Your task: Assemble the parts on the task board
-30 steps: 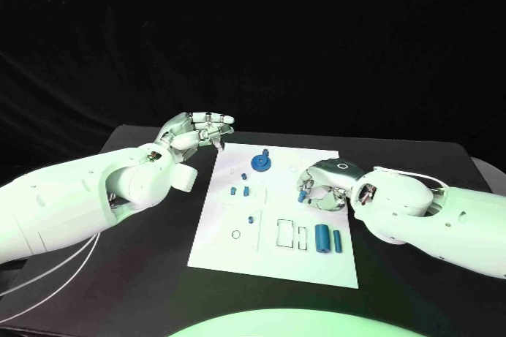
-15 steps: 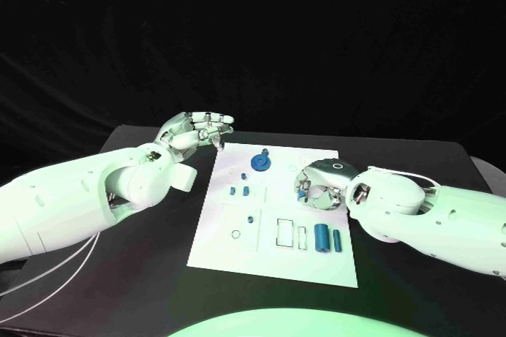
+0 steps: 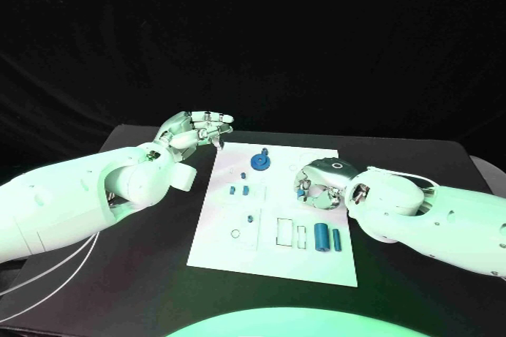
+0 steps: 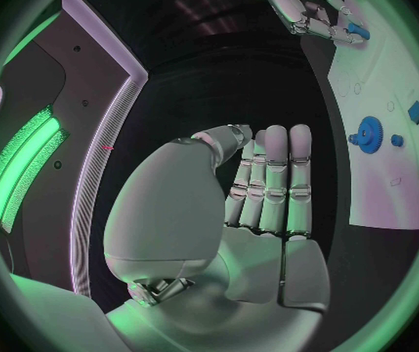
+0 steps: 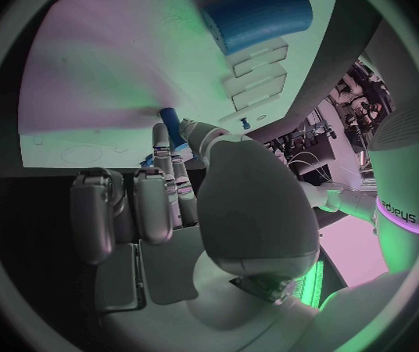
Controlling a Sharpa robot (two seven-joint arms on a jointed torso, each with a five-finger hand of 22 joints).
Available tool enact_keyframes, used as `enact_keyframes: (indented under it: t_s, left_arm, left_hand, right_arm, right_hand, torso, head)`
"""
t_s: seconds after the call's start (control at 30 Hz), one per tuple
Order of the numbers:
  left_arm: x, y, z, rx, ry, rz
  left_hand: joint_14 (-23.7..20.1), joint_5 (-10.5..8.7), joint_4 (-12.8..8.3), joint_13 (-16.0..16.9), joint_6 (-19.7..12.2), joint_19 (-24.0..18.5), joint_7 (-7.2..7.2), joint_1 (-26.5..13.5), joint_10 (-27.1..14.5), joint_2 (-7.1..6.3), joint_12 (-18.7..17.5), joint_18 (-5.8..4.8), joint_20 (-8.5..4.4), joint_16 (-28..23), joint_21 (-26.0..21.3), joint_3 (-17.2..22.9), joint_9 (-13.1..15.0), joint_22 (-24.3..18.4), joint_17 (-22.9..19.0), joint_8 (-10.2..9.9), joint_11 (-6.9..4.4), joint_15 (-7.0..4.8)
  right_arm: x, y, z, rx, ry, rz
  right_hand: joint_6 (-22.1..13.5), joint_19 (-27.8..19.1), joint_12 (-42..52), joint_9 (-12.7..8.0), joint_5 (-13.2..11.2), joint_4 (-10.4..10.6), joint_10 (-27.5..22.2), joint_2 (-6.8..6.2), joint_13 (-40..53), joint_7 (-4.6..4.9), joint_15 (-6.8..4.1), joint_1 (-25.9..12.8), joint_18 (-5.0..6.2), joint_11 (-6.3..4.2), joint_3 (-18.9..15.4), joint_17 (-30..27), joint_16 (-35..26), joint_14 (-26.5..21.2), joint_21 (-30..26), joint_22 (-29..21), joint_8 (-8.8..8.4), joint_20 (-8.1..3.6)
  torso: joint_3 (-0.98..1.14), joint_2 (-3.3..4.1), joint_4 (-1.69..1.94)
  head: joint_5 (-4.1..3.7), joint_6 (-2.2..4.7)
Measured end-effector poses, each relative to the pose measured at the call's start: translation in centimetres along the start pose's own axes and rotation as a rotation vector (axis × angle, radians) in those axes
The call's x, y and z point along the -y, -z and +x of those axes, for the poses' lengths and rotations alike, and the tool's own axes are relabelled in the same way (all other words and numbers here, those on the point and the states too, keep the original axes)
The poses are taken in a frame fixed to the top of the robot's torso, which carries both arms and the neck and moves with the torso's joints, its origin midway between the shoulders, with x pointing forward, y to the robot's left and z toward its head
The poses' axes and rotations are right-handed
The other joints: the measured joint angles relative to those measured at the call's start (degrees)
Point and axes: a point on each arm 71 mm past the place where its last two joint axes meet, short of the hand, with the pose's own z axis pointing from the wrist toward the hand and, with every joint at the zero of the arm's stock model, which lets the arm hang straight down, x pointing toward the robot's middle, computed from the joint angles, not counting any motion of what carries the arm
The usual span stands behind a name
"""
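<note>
The white task board [image 3: 276, 260] lies in the middle of the black table. My right hand [image 3: 319, 182] hovers over the board's right edge and pinches a small blue part [image 3: 303, 194] between thumb and a finger. The right wrist view shows the part [image 5: 170, 122] at the fingertips, and the left wrist view shows it [image 4: 358, 31] too. My left hand [image 3: 198, 131] is raised beside the board's far left corner, fingers close together and holding nothing [image 4: 268, 188]. A blue gear [image 3: 259, 162] stands on the board's far part, between the two hands.
Small blue pieces [image 3: 239, 191] lie left of the board's middle, another [image 3: 250, 219] nearer. Two blue cylinders [image 3: 327, 238] lie near the right edge beside rectangular outlines [image 3: 284, 232]. One cylinder [image 5: 259, 16] looms large in the right wrist view. Black table [image 3: 148, 227] surrounds the board.
My right hand has stayed almost in place, still pinching the blue part. The left hand has stayed where it was.
</note>
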Motion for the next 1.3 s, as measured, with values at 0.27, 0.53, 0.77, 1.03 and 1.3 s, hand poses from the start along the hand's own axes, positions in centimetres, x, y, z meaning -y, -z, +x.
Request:
enact_keyframes:
  t_s: [0.27, 0.53, 0.77, 1.03, 1.3]
  left_arm:
    - [0.0, -0.1, 0.0, 0.0, 0.0, 0.0]
    - [-0.1, -0.2, 0.1, 0.0, 0.0, 0.0]
    - [-0.1, -0.3, 0.1, -0.001, 0.0, 0.0]
    - [-0.2, -0.6, 0.5, -0.007, 0.003, 0.0]
    - [-0.3, -0.8, 0.9, -0.015, 0.006, 0.001]
  left_hand:
    - [0.0, 0.0, 0.0, 0.0, 0.0, 0.0, 0.0, 0.0, 0.0, 0.0, 0.0, -0.01, 0.0, 0.0, 0.0, 0.0, 0.0, -0.01, 0.0, 0.0, 0.0, 0.0]
    - [0.0, 0.0, 0.0, -0.01, 0.0, 0.0, 0.0, 0.0, 0.0, 0.0, 0.0, 0.0, 0.0, 0.0, 0.0, 0.0, 0.0, -0.01, 0.0, 0.0, 0.0, 0.0]
    - [0.0, 0.0, 0.0, -0.01, 0.0, 0.0, 0.0, 0.0, 0.0, 0.0, 0.0, 0.0, 0.0, 0.0, 0.0, 0.0, 0.0, 0.04, -0.05, 0.0, 0.0, 0.0]
    - [0.0, 0.0, -0.17, -0.01, 0.0, 0.0, 0.0, 0.0, 0.0, 0.0, -0.01, 0.0, 0.0, 0.0, 0.0, 0.17, 0.0, 0.03, -0.05, 0.0, 0.0, 0.0]
    - [0.0, 0.0, -0.17, 0.03, 0.0, 0.0, 0.0, 0.0, 0.0, 0.0, -0.01, 0.0, 0.0, 0.0, 0.0, 0.17, 0.0, 0.03, -0.05, 0.0, 0.0, 0.0]
  right_arm:
    - [-0.7, 1.1, -1.3, 0.076, -0.019, -0.023]
    - [-2.4, 1.6, -2.7, 0.153, -0.064, -0.07]
    - [-6.4, 0.7, -2.7, 0.167, -0.133, -0.168]
    - [-11.3, -0.9, -0.5, 0.127, -0.211, -0.28]
    - [-13.5, -2.1, 2.2, 0.078, -0.25, -0.317]
  right_hand:
    - [0.32, 0.0, 0.26, 0.34, -0.53, -0.56, 0.5, 0.29, 0.14, -0.17, -0.06, 0.3, 0.0, -0.29, 0.66, 0.16, 0.19, 0.07, 0.31, 0.0, 0.67, 0.0]
    - [0.65, 0.0, 0.26, 0.34, -0.45, -0.87, 0.5, 0.42, 0.19, -0.26, -0.06, 0.48, 0.0, -0.28, 0.97, 0.16, 0.19, 0.07, 0.31, 0.04, 0.69, 0.01]
    - [0.67, 0.0, 0.25, 0.34, -0.36, -1.1, 0.79, 0.43, 0.23, -0.23, -0.06, 0.62, 0.0, -0.39, 1.2, 0.06, 0.19, 0.07, 0.31, 0.04, 0.74, 0.01]
    - [0.72, 0.0, 0.2, 0.34, -0.04, -1.27, 0.8, 0.48, 0.21, -0.16, -0.06, 0.69, 0.0, -0.38, 1.36, -0.22, 0.18, 0.07, 0.14, 0.03, 0.75, 0.01]
    - [0.69, 0.0, 0.2, 0.34, -0.04, -1.27, 0.83, 0.48, 0.2, -0.14, -0.05, 0.69, -0.01, -0.35, 1.36, -0.38, 0.15, 0.07, -0.01, 0.03, 0.75, 0.01]
  torso:
    - [0.02, -0.08, -0.07]
    - [0.0, -0.07, -0.05]
    - [-0.03, -0.03, -0.03]
    - [-0.14, -0.07, 0.08]
    - [-0.15, -0.03, 0.09]
  head:
    - [-0.01, 0.05]
    - [0.15, 0.1]
    - [0.78, -0.11]
    - [1.52, -0.2]
    - [2.57, -0.37]
